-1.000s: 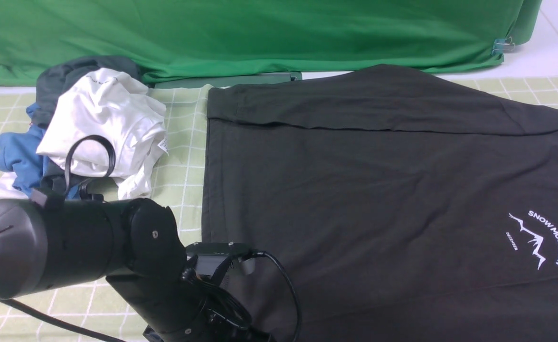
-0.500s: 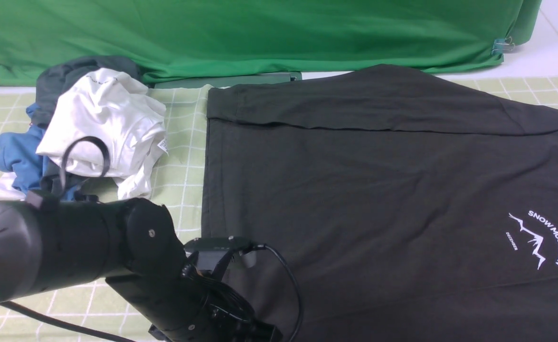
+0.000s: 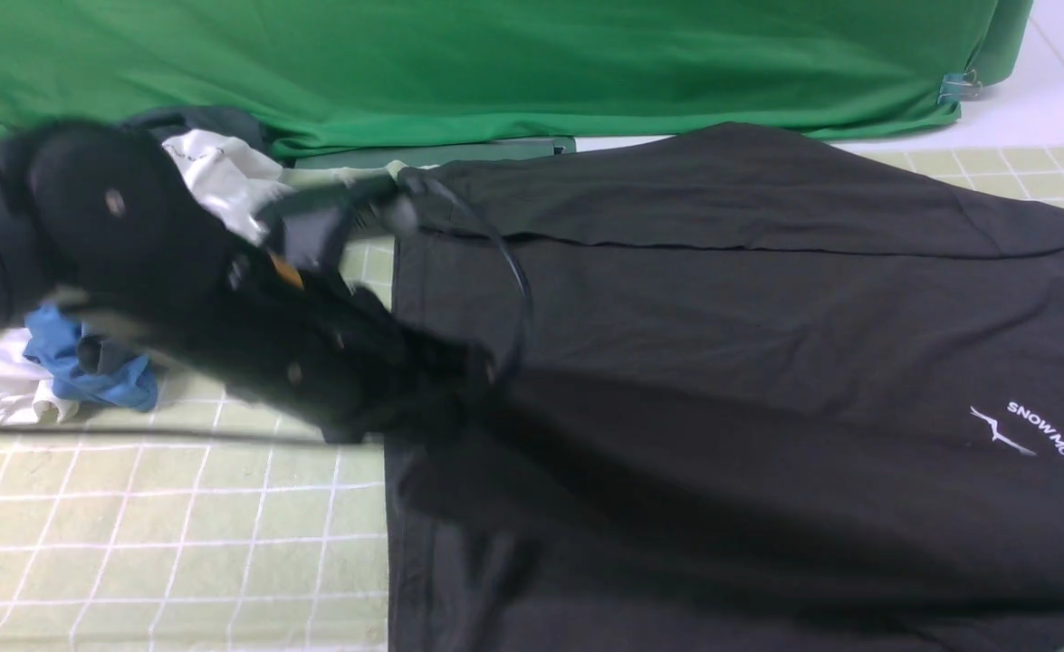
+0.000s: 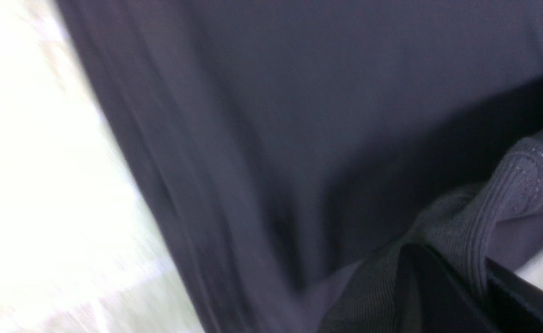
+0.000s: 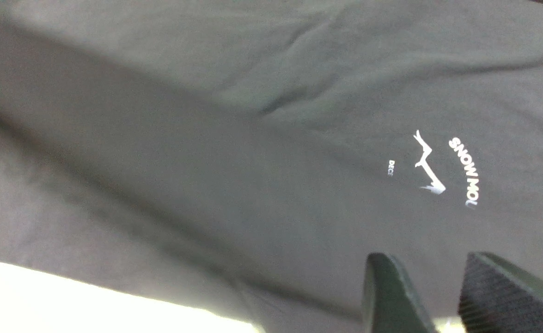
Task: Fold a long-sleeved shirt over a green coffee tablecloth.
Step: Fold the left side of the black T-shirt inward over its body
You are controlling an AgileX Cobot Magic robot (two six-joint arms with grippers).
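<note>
change: my left end effector (image 4: 474, 277) clamped the long-sleeved shirt (image 3: 749, 317) by its ribbed edge, swung it up (fold's started!) | shirt: on green coffee tablecloth (image 3: 178, 543) | right end effector (image 5: 430, 277): fingers gapped, grip can't tell

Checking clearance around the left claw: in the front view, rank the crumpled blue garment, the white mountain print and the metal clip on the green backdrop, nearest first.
1. Crumpled blue garment, left of the left claw.
2. White mountain print, far right on the black long-sleeved shirt.
3. Metal clip, back right on the green backdrop.
</note>
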